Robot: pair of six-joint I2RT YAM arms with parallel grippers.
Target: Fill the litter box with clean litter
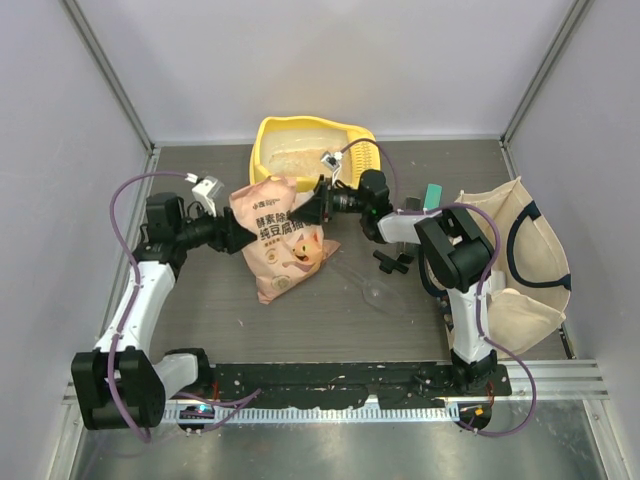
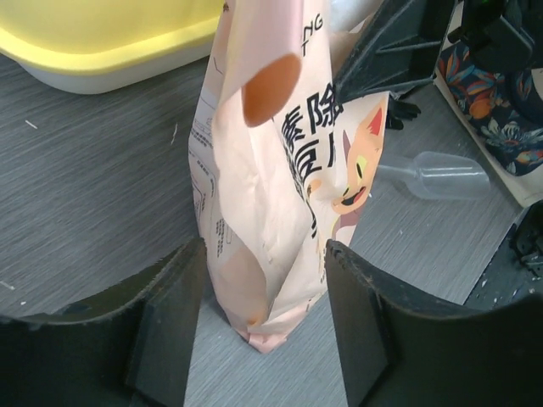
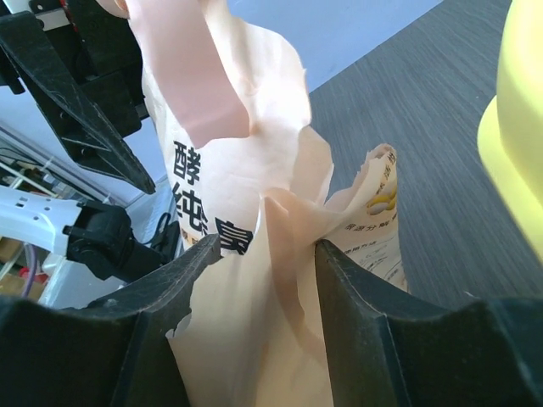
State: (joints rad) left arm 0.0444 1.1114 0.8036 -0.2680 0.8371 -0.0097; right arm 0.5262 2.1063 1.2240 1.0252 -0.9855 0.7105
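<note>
Both arms bend at the elbow and reach inward toward each other, the left gripper [image 1: 238, 234] closing on one edge of the litter bag [image 1: 288, 250] and the right gripper [image 1: 318, 208] part open around its opposite upper edge.

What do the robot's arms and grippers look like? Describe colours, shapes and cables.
The left arm and right arm have white links, black joints and looping purple cables. The left gripper and right gripper are matte black, with two broad fingers.

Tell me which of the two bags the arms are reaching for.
The peach-orange litter bag with the cartoon cat: left gripper and right gripper both have jaws still open around it. The cream canvas tote lies untouched.
</note>
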